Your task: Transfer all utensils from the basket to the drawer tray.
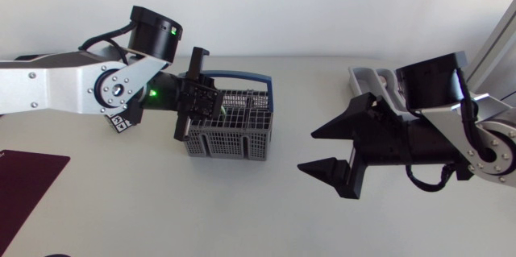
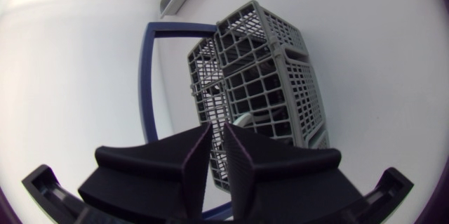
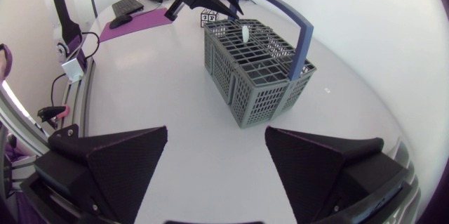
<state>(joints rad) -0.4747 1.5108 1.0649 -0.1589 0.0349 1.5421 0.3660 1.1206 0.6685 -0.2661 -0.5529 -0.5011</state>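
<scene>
The drawer tray (image 1: 364, 78) is mostly hidden behind the right arm (image 1: 431, 88), the maroon mat (image 1: 28, 184) is cut off by the head view's edge, and the pale utensil (image 3: 245, 33) in the basket (image 3: 259, 76) is too small to identify.

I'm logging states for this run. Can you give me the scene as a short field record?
Basket: grey mesh, blue handle, standing on the table
Utensils: one white handle stands up in the basket; the rest is unclear
Left gripper: above the basket, shut, nothing seen between its fingers
Right gripper: open, empty, pointing toward the basket
Drawer tray: grey, partly hidden behind the right arm
Mat: dark red, at the table's corner
</scene>
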